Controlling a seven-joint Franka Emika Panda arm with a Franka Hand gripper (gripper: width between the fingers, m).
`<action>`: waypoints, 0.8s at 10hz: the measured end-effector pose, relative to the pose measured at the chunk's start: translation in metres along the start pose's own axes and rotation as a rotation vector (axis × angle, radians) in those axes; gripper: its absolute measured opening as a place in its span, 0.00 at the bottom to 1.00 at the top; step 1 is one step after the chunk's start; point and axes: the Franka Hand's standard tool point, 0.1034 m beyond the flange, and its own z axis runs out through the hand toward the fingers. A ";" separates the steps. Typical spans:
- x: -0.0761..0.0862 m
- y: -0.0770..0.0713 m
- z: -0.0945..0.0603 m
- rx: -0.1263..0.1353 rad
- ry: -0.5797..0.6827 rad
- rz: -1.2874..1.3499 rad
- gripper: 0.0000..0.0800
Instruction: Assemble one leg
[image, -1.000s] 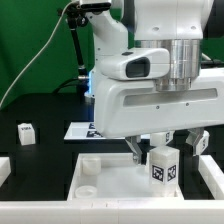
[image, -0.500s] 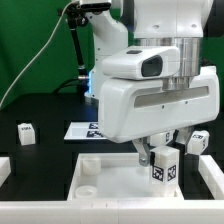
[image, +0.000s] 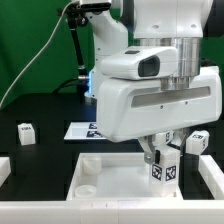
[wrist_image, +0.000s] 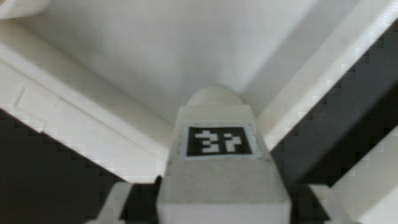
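Observation:
My gripper is shut on a white leg with a black-and-white tag on its face. I hold it upright over the large white square tray-like piece, near that piece's corner at the exterior view's right. In the wrist view the leg runs out from between my two fingers, its tag facing the camera, with the white piece's inner corner beyond it. The leg's lower end is hidden, so I cannot tell whether it touches the piece.
Another tagged leg stands on the black table at the exterior view's left. One more tagged leg sits at the right behind my gripper. The marker board lies behind the tray-like piece. A corner hole shows at its left front.
My arm has barely moved, with the leg still in the gripper. The other parts have not moved.

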 end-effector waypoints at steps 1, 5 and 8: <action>-0.001 0.002 0.000 0.006 0.002 0.135 0.36; -0.001 0.001 0.001 0.012 -0.007 0.697 0.36; 0.000 -0.009 0.001 0.007 -0.025 1.006 0.36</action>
